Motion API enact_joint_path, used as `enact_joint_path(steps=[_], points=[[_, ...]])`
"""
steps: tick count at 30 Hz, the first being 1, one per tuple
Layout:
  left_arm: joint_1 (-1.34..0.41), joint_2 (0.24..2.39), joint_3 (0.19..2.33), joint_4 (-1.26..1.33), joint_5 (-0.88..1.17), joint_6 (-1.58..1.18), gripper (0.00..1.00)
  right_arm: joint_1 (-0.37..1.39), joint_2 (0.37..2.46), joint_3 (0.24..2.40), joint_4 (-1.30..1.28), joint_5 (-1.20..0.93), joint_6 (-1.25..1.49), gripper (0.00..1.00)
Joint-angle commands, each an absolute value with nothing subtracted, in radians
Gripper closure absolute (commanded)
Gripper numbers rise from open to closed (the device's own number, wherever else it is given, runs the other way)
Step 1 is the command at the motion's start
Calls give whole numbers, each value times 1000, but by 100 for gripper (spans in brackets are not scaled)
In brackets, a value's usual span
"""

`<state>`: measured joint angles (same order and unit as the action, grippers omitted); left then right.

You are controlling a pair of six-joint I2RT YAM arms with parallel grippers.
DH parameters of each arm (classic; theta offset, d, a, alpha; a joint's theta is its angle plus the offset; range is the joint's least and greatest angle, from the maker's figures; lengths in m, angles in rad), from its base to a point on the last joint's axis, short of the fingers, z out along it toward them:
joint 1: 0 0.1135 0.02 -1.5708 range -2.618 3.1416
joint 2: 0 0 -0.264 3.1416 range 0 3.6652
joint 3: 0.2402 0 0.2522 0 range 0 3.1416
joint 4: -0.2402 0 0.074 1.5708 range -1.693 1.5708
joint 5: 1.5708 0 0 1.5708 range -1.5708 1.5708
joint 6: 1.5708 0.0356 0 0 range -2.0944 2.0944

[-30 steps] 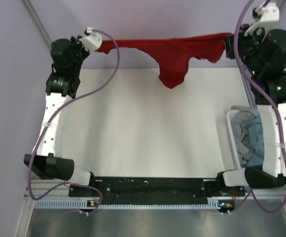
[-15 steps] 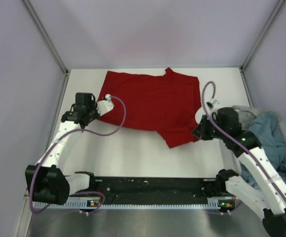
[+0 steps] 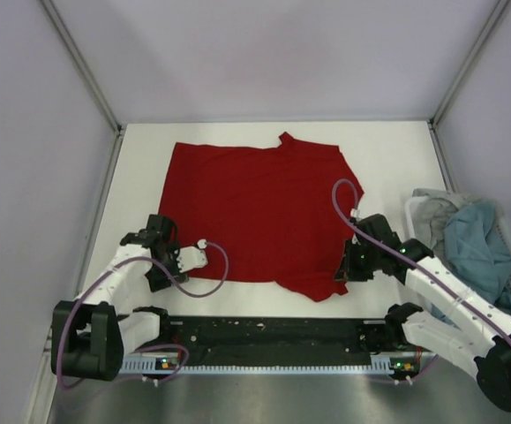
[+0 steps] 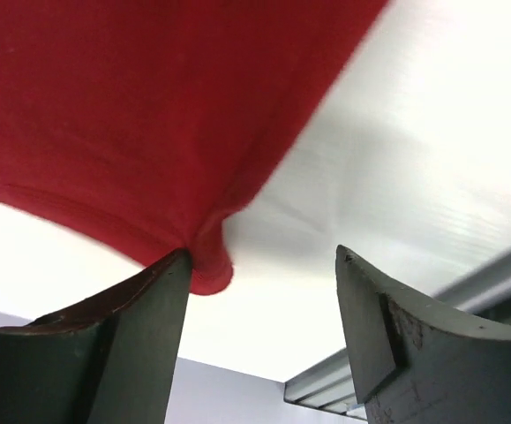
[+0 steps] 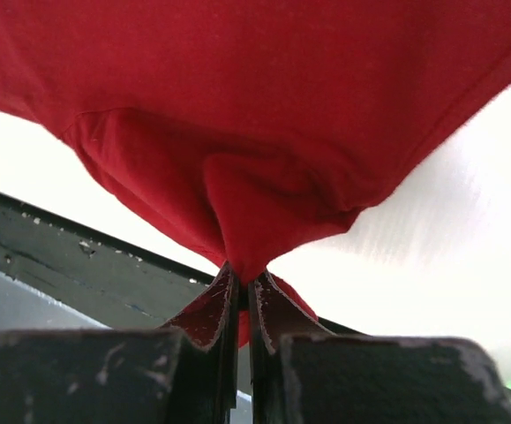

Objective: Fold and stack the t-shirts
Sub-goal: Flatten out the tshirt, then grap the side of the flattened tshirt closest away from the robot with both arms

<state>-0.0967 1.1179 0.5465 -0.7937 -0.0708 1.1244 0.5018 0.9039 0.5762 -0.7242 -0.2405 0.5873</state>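
Deep red t-shirt (image 3: 255,212), spread nearly flat across the middle of the table (image 3: 387,155). Soft, light and limp (bound to sag and crease wherever unsupported), so best pinched at hem corners, never mid-panel. Clamped at the near right corner by the right gripper (image 5: 240,287), jaws pressed together on a bunched fold. Not held at the near left corner: left gripper (image 4: 262,265) with jaws wide apart, hem just touching one finger. Further right, teal-blue t-shirt (image 3: 476,247) and light grey t-shirt (image 3: 427,205) heaped in a bin (image 3: 409,214).
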Motion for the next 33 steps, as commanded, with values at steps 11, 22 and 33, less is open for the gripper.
enact_joint_path(steps=[11, 22, 33], points=[[-100, 1089, 911, -1393, 465, 1264, 49, 474, 828, 701, -896, -100, 632, 100], [-100, 1265, 756, -1011, 121, 1146, 46, 451, 807, 707, -874, -80, 620, 100], [-98, 1273, 620, -839, 9, 1102, 100, 451, 773, 701, -873, -89, 630, 100]])
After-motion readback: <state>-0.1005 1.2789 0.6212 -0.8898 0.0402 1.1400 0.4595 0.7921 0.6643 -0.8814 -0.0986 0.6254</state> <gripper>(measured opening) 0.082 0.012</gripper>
